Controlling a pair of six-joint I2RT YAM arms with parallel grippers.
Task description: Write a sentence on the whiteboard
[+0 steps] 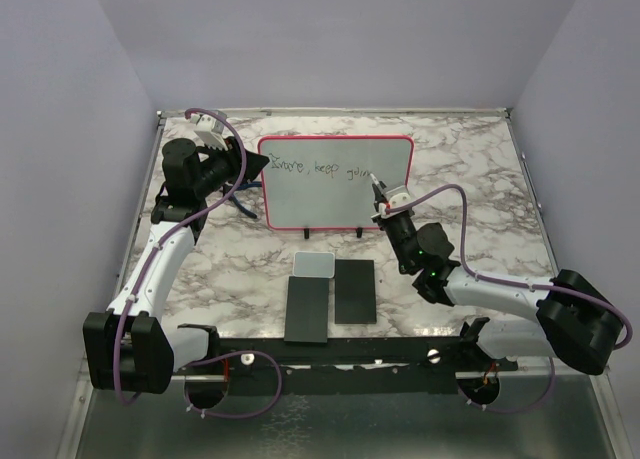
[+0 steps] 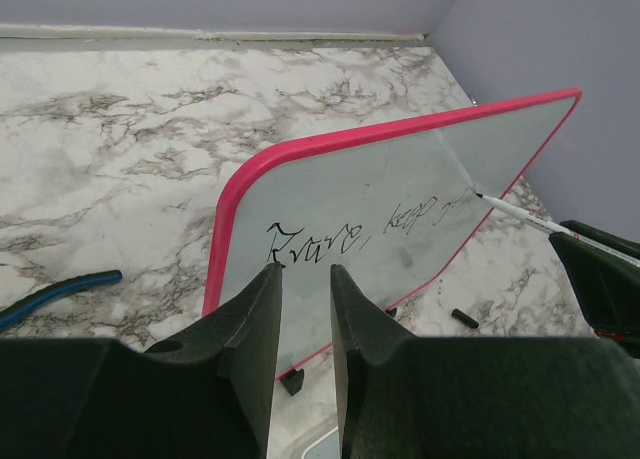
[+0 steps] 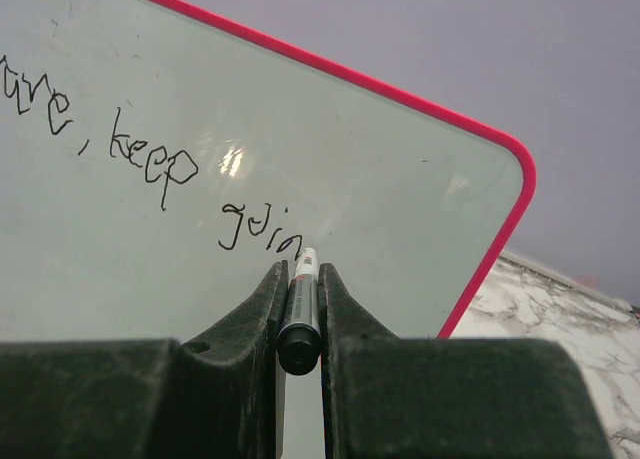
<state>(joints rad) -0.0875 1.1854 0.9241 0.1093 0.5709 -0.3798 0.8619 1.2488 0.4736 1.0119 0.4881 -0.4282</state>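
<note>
The whiteboard (image 1: 330, 204) is stood upright on its two small feet towards the back of the marbled surface (image 1: 480, 169), its face turned to the arms and its long axis laid left to right. The sentence (image 1: 320, 168) is written along the upper part of the board, and its last word appears to be broken off at "goin". A marker (image 3: 299, 319) is clenched between the fingers of the right claw (image 3: 299, 275), its long axis lying in line with the fingers and pointing into the board face. Its tip is set against the board just at the end of the last letter. The coming stroke is judged to turn on this one relation: the unwritten part of the line lies to the claw's right, along the board's long axis, with bare board left between the tip and the red-pink rim. The tip would have to be carried sideways that way while being kept in contact. The right arm is plainly the nearer one for the work. The left claw (image 2: 305, 274) is placed at the board's left edge, well apart from the marker. Its fingers are seen close together with a narrow gap, but it cannot be told whether the rim is pinched or only braced.
</note>
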